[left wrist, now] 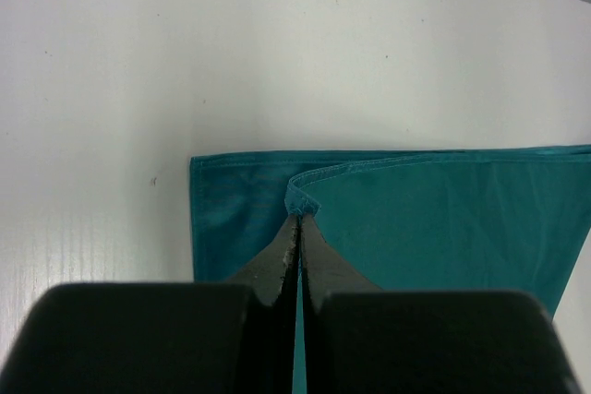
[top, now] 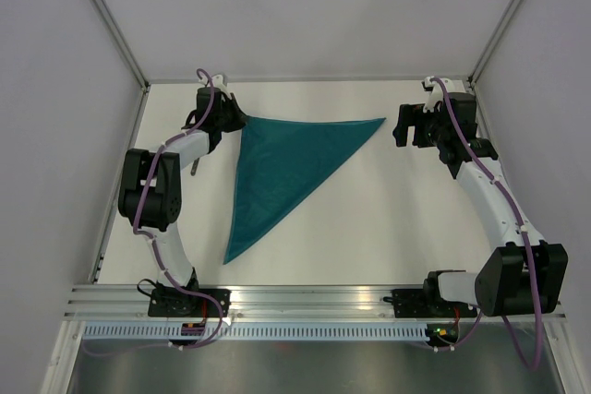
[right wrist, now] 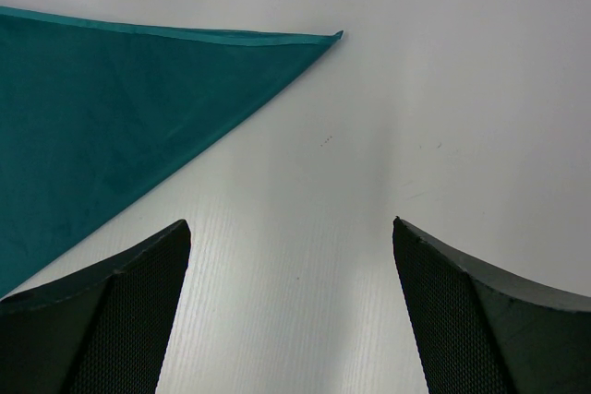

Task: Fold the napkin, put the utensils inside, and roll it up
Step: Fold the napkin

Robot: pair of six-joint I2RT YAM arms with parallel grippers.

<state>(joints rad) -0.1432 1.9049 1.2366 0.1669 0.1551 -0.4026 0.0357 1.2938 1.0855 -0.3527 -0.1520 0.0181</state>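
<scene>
At the far left of the white table [top: 369,228], a thin dark sliver [top: 195,167] pokes out beside the left arm's forearm; it is too small to say what it is. Just right of it, the left gripper [top: 235,120] sits at the far-left corner of the napkin [top: 282,159]. The wrist view shows its jaws pressed together on the corner of the cloth's upper layer, with a teal strip running between them. That pinched corner curls up a little, while the lower layer lies flat beneath it, its own corner sticking out to the left. The teal napkin is folded into a triangle. One long edge runs along the far side of the table, one point reaches toward the near edge, and another narrows to a tip at the right. Near that right tip but not touching it, the right gripper [right wrist: 291,223] hangs over bare table. Its two dark fingers [right wrist: 120,306] are spread wide with nothing between them.
</scene>
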